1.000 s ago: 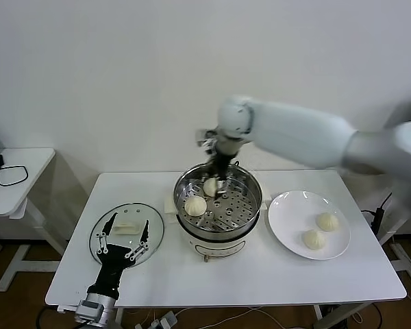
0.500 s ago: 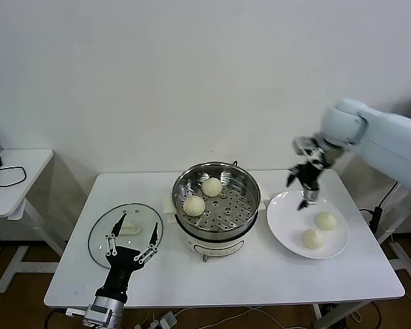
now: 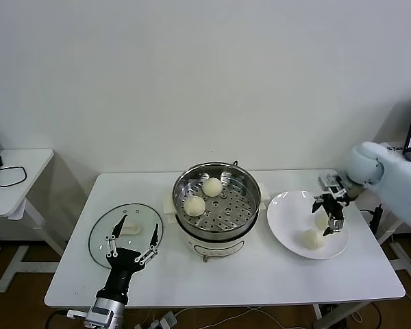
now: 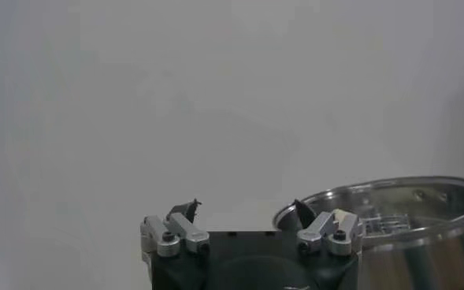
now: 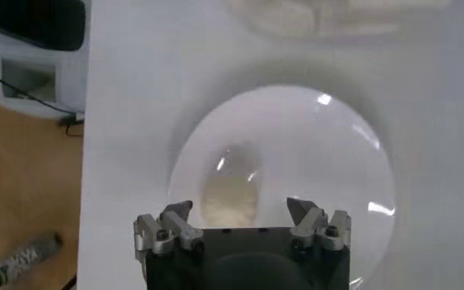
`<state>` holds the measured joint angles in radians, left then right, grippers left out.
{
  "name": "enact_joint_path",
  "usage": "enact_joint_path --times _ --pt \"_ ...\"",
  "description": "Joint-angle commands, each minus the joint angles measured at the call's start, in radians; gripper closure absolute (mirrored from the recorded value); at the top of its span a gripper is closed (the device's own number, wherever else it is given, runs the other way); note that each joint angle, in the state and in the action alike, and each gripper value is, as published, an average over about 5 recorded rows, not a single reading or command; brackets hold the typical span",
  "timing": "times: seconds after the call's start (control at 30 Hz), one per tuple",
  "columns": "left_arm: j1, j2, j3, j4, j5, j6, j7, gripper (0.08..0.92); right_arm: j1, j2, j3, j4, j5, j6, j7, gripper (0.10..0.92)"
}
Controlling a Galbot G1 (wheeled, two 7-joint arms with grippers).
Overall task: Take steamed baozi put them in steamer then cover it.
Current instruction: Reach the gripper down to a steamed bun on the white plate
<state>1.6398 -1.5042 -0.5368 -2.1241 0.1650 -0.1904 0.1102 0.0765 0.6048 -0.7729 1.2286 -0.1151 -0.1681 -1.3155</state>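
Now the right gripper [image 3: 331, 214] is down over the white plate [image 3: 288, 226], where a second ago I had it inside the steamer [image 3: 218, 199] and half a second ago above the plate's far edge. It has swung clear of the basket and come to hang right over the rear baozi on the plate [image 3: 320, 221], its jaws spread wide and holding nothing. In the right wrist view the fingers [image 5: 172, 221] stand either side of that bun [image 5: 230, 193], though I cannot tell whether they touch it.

Two baozi stay in the steamer as before: one near the back [image 3: 212, 186] and one toward the front left [image 3: 194, 205], both resting on the perforated floor, apart from each other. They are round, cream-white, with pleated tops. The other bun on the plate [image 3: 314, 238] lies just in front of the one under the gripper.

The steamer is a shiny steel basket on a white base, standing mid-worktop [image 3: 260, 281]. The plate sits to its right. On the other side lies the glass lid [image 3: 103, 233], flat, with its cream handle [image 3: 129, 229]. My left gripper [image 3: 131, 240] waits over the lid's near edge, released, much where it was.
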Motion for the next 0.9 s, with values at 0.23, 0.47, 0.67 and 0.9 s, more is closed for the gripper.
enact_joint_path --times 0.23,0.47,0.67,0.9 --pt "-0.007 0.0 0.01 0.008 0.006 0.002 -0.002 0.177 -0.201 0.054 0.183 -0.105 -0.11 0.036 0.054 0.203" --pt "-0.007 0.001 0.006 0.011 0.006 0.0 -0.002 0.177 -0.225 0.074 0.212 -0.122 -0.126 0.037 0.074 0.203" --pt "-0.005 0.0 0.007 0.01 0.008 -0.001 -0.002 0.177 -0.239 0.087 0.23 -0.129 -0.139 0.037 0.073 0.203" --pt "-0.004 -0.001 0.008 0.008 0.011 -0.001 -0.003 0.177 -0.247 0.101 0.245 -0.145 -0.162 0.042 0.071 0.203"
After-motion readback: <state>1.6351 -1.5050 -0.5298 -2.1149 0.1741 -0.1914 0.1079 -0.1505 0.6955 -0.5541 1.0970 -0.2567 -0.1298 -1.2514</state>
